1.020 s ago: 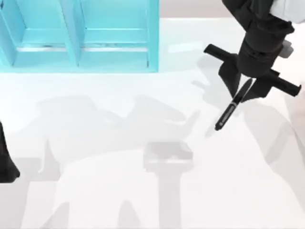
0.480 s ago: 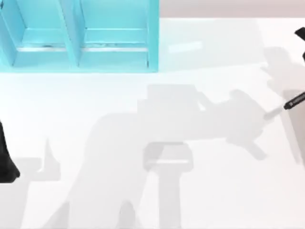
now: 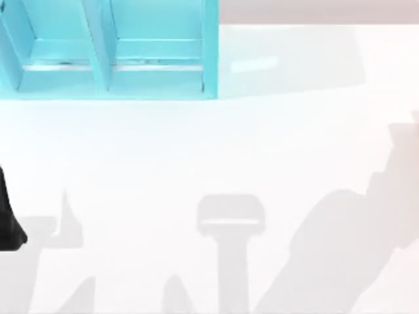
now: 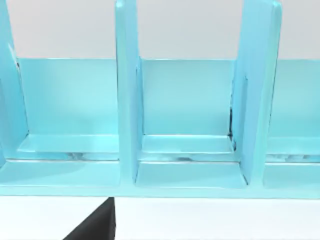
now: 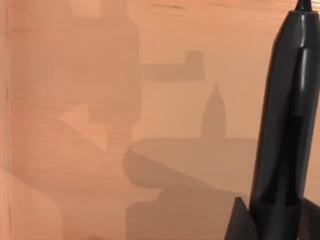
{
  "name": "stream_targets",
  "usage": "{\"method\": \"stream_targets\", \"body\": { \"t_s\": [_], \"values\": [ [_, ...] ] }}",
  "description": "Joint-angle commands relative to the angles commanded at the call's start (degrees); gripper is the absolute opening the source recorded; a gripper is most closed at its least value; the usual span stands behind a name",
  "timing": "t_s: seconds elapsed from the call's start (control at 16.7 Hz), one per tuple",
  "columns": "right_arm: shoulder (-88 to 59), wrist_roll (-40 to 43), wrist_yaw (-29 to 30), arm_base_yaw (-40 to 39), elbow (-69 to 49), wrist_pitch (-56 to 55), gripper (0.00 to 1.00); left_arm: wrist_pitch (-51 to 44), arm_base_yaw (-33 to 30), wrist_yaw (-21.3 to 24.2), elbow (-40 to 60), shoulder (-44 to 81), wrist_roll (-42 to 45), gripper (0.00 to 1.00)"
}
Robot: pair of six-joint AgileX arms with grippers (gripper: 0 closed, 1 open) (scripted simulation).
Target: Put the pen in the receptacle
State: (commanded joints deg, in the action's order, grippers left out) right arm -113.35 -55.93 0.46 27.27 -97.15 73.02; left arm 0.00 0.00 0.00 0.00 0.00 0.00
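The pen (image 5: 287,110), slim and black, stands up out of my right gripper (image 5: 272,220), which is shut on its lower end. Behind the pen lies a light wooden surface carrying the shadows of the pen and the arm. The receptacle (image 3: 209,52) is a turquoise rack with upright dividers at the table's far left; in the left wrist view its open compartments (image 4: 127,100) face the camera. My left arm (image 3: 8,219) stays parked at the table's left edge, and a dark part of its gripper (image 4: 97,227) shows before the rack.
The white table (image 3: 216,150) stretches between the rack and the right side, crossed by grey arm shadows at the front and right. A wooden surface (image 5: 75,125) lies beneath the right wrist.
My right arm has carried the pen to the right, from the table's right part out past the top view's right edge. The left arm has not moved.
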Motion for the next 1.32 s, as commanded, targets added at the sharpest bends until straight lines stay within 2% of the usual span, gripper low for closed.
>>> {"method": "stream_targets", "body": {
  "t_s": [0.18,0.3,0.6,0.78,1.08,1.32],
  "values": [
    [1.62,0.64,-0.26,6.77,0.47,0.13,0.00,0.00,0.00,0.00,0.00,0.00,0.00,1.00],
    [2.01,0.79,-0.38,8.31,0.55,0.16,0.00,0.00,0.00,0.00,0.00,0.00,0.00,1.00],
    [1.78,0.59,-0.39,8.01,0.39,-0.01,0.00,0.00,0.00,0.00,0.00,0.00,0.00,1.00],
    [2.15,-1.96,-0.55,5.17,1.23,-1.93,0.00,0.00,0.00,0.00,0.00,0.00,0.00,1.00],
    [1.66,-7.07,1.32,-1.24,8.31,-6.24,0.00,0.00,0.00,0.00,0.00,0.00,0.00,1.00],
    [2.16,-5.58,1.39,0.06,14.12,-10.40,0.00,0.00,0.00,0.00,0.00,0.00,0.00,1.00]
  ]
}}
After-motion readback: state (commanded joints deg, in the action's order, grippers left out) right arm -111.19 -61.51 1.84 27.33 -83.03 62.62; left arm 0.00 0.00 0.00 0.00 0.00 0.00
